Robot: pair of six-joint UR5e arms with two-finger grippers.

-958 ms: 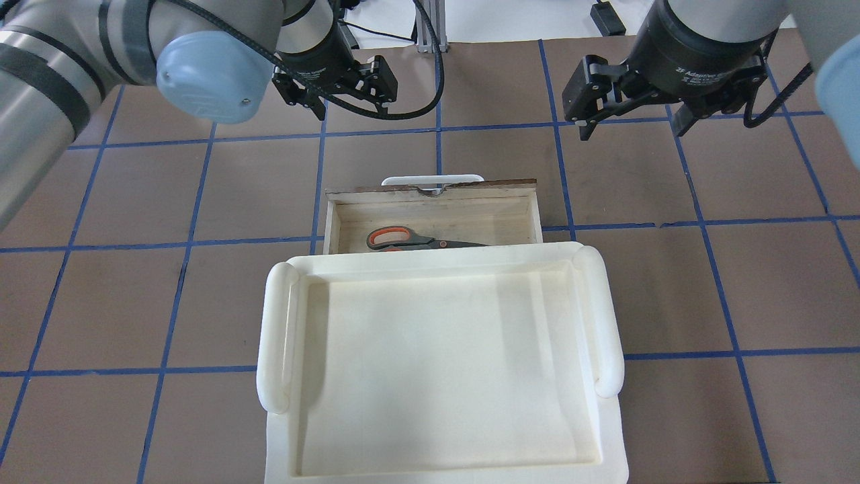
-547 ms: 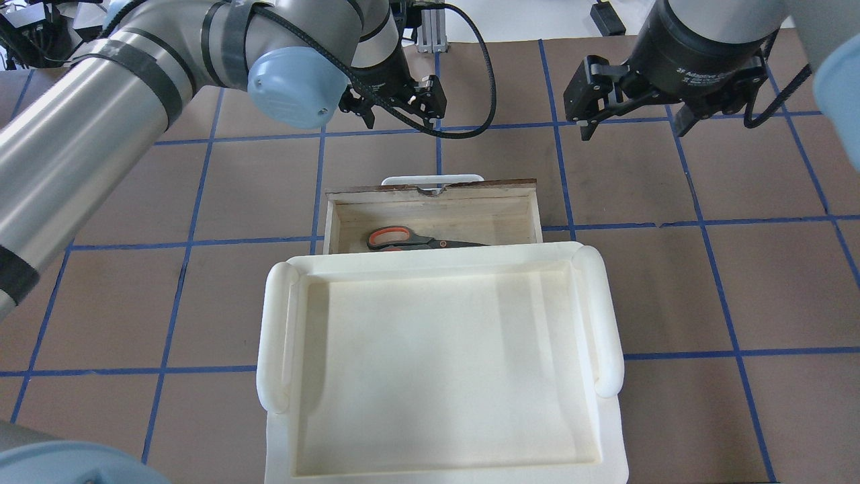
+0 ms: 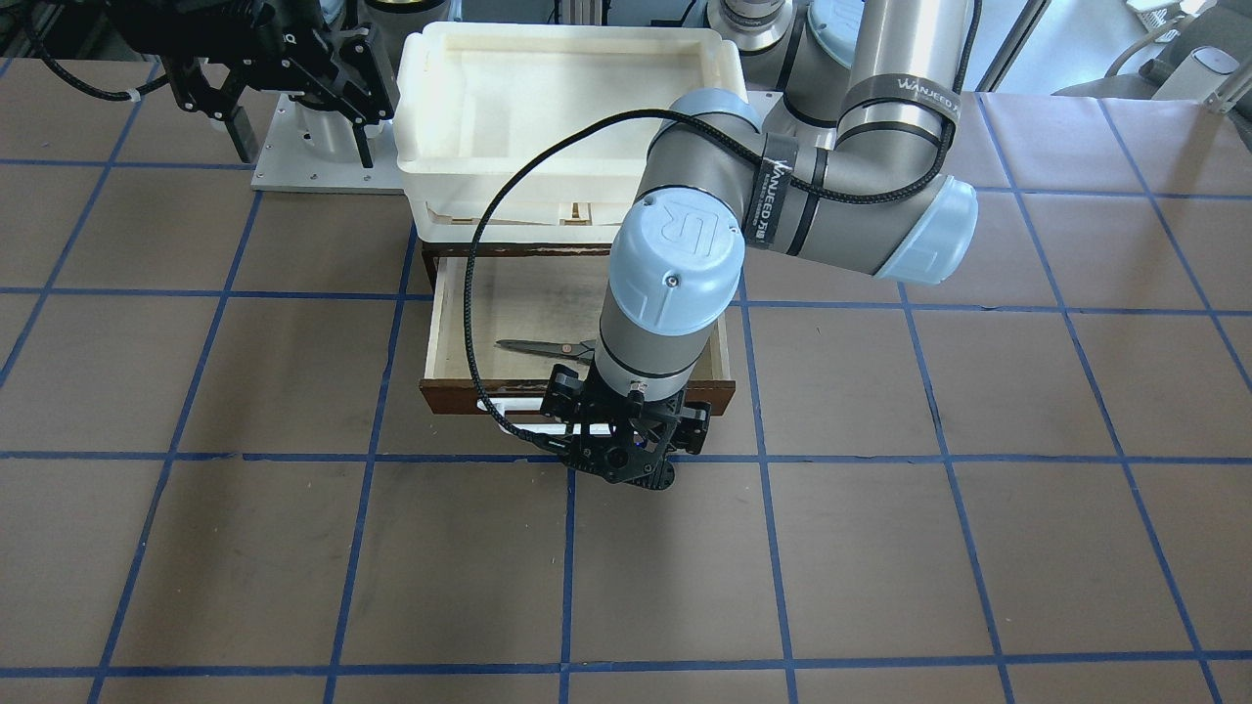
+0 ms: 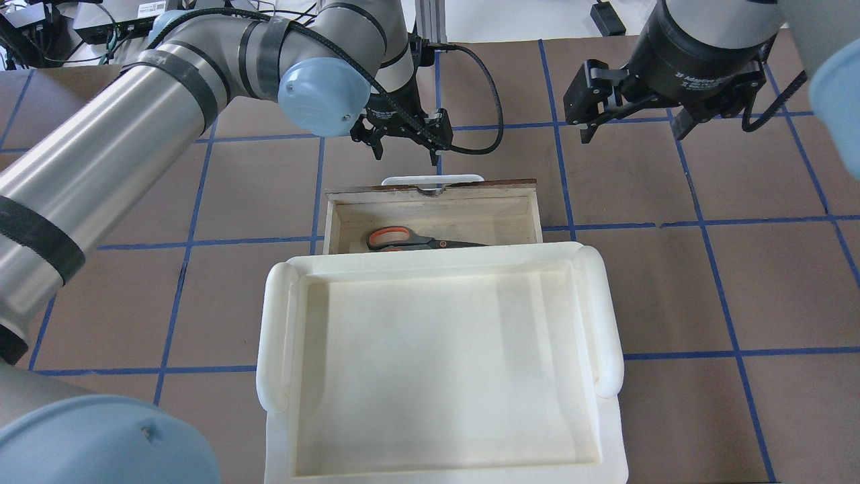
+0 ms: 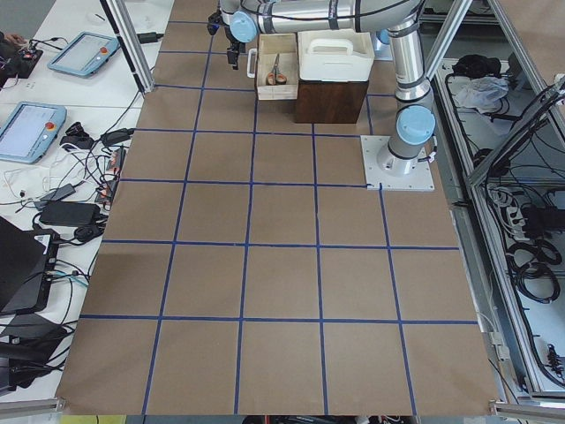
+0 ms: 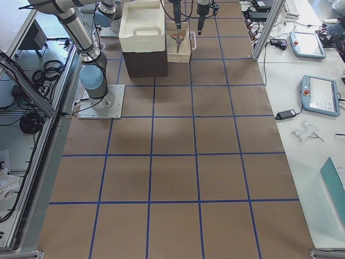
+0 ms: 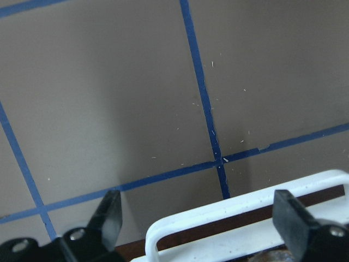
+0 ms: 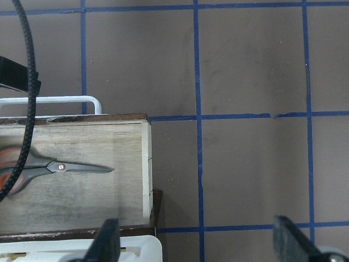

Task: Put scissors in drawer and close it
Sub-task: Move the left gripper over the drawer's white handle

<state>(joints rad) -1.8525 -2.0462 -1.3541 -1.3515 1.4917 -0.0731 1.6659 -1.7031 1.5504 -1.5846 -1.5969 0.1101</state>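
Observation:
The scissors (image 4: 416, 239) lie flat inside the open drawer (image 4: 433, 191), handles to the view's left; they also show in the right wrist view (image 8: 65, 166) and partly in the front view (image 3: 533, 346). My left gripper (image 4: 406, 151) is open and empty, pointing down just beyond the drawer's front. In the left wrist view the white bar handle (image 7: 245, 210) lies between its fingertips (image 7: 109, 218). My right gripper (image 4: 631, 128) is open and empty, raised over the table to the right of the drawer.
A white foam tray (image 4: 275, 336) sits on top of the dark brown cabinet (image 5: 331, 99) that holds the drawer. The brown table has blue grid tape. The left arm's cable (image 3: 479, 293) loops over the drawer.
My left arm has swung right and nearer to the drawer front, its open gripper now at the white handle. The right gripper, drawer and scissors have not moved.

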